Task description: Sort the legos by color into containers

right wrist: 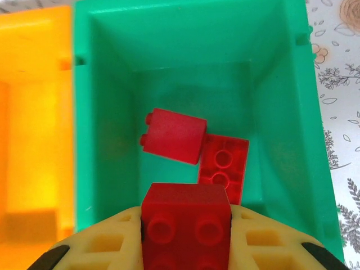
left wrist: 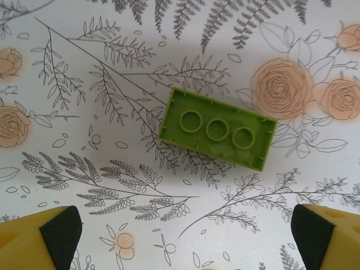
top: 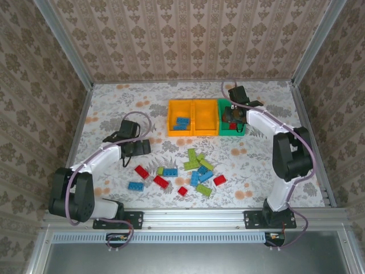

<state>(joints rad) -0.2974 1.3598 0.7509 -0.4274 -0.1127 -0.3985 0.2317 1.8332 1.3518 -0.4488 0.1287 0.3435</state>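
- Right now the right gripper is seen clenched on a red lego, held over the green bin.
- Two more red bricks are seen on that bin's floor: one tipped on its side, one flat with its hollow underside up; the two are touching.
- From the top camera, the right gripper is placed over the green bin, the rightmost of three bins in a row.
- Blue bricks are seen in the left orange bin; the middle orange bin is just beside it.
- The left gripper is released, fingers spread wide, above a lime lego lying underside up on the floral table.
- The remaining loose legos are scattered in mixed colors on the table in front of the bins.
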